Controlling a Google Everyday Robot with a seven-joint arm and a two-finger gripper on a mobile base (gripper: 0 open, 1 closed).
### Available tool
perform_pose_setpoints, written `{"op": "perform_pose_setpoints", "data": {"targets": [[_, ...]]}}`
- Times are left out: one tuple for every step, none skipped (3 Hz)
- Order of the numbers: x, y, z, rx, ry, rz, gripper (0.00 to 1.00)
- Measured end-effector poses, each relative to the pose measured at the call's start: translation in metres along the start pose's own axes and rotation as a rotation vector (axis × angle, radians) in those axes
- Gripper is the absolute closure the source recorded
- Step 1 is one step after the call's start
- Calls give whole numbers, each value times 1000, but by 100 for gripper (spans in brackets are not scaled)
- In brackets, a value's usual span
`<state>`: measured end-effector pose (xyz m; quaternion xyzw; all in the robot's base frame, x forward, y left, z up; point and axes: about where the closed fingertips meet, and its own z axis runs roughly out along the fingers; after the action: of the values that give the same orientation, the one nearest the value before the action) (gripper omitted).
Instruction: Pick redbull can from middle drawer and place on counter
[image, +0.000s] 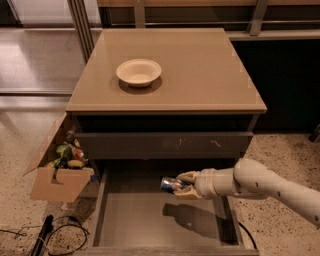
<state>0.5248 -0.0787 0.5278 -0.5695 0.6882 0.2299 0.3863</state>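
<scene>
1. We see the gripper (181, 185) over the open middle drawer (145, 222), reaching in from the right on a pale arm (260, 182).
2. Its two fingers (187, 176) are clamped on the redbull can (170, 184), one above and one below.
3. We see the can lying sideways in the grip, its shiny end pointing left. It hangs above the drawer floor, with the shadow of the can and arm lying apart from it, further towards the front.
4. Just above the drawer sits a grey drawer front (165, 145) with pale scuff marks.
5. The counter (210, 65) tops the cabinet, and a cream bowl (139, 72) stands on its left half.
6. Left of the cabinet we see a cardboard box (57, 182) of mixed items, and black cables (47, 232) on the speckled floor near it.
</scene>
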Motion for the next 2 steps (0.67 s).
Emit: {"op": "perform_pose_setpoints", "data": {"targets": [[-27, -13, -55, 46, 8, -28, 100], [-59, -17, -114, 119, 20, -73, 100]]}}
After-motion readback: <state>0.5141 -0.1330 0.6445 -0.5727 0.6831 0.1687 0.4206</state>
